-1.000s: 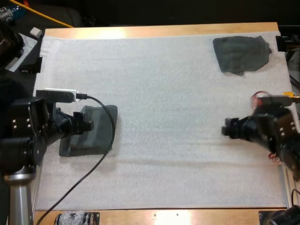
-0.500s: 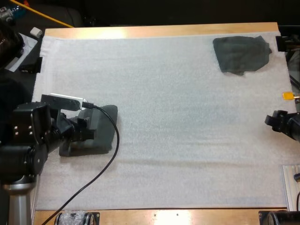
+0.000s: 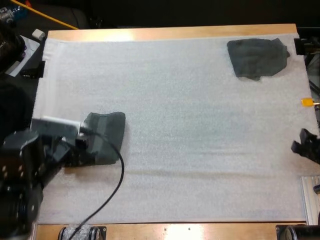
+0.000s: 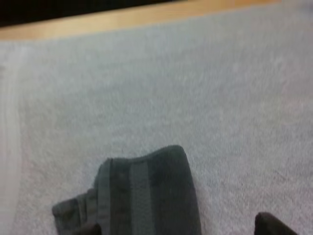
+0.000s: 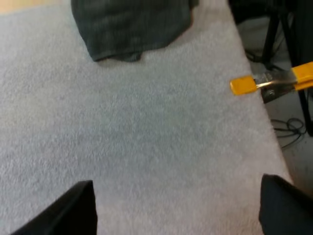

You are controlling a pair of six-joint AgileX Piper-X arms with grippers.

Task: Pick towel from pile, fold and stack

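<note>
R gripper [image 3: 306,148] back to mat [image 3: 200,150] edge, fingers spread, L gripper [image 3: 86,149] likewise at 1 folded towel [image 3: 109,132], 1 crumpled towel [image 3: 257,57]

My left fingers [image 4: 274,226] are plain black, and so are my right fingers [image 5: 286,208], with no marking on either. The folded towel [image 3: 106,136] is a dark grey-green; seen from my left wrist, a slightly paler grey band runs across it beside a darker seam line. The crumpled towel [image 3: 257,57] has the same dark grey-green, shaded darker in its creases. The mat [image 3: 190,125] is a pale greyish white with a fine grainy speckle, and the tabletop [image 3: 175,33] around it is light honey-coloured wood.
</note>
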